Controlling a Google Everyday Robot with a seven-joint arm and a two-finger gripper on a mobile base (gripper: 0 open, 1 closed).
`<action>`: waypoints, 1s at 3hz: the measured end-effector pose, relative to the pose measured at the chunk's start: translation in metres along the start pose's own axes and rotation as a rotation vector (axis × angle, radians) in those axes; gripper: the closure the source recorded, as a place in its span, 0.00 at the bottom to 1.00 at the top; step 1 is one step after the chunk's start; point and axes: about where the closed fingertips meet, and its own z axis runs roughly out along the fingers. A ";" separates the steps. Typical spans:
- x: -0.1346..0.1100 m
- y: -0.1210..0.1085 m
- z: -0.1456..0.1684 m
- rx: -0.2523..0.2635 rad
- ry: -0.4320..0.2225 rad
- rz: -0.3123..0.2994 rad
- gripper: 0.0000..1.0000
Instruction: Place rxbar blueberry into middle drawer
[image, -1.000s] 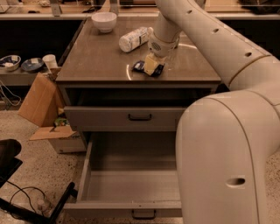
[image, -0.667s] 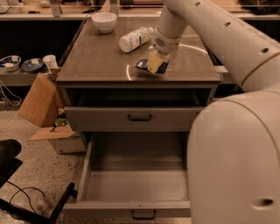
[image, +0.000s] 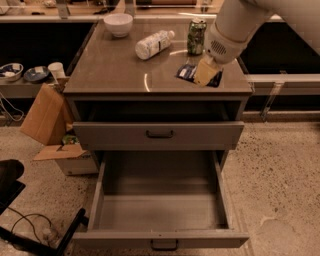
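Observation:
The rxbar blueberry (image: 188, 72) is a flat dark-blue bar held in my gripper above the cabinet top near its front right corner. My gripper (image: 206, 73) comes down from the upper right and sits right over the bar's right half, hiding that part. The middle drawer (image: 160, 212) is pulled wide open low at the front, a deep grey tray with nothing in it, with a small dark handle (image: 164, 245) on its front.
A shorter grey drawer front (image: 160, 134) above is slightly open. A green can (image: 196, 36), a lying white bottle (image: 154, 44) and a white bowl (image: 118, 23) stand on the top. Cardboard boxes (image: 47, 120) sit on the floor at the left.
The bulky arm section that covered the lower right has swung out of view, uncovering the open drawer. The gripper has lifted the bar and carries it to the right.

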 end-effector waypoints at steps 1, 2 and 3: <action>0.055 0.007 0.003 0.030 -0.032 0.059 1.00; 0.125 0.022 0.042 0.014 -0.043 0.176 1.00; 0.169 0.034 0.079 -0.015 -0.053 0.274 1.00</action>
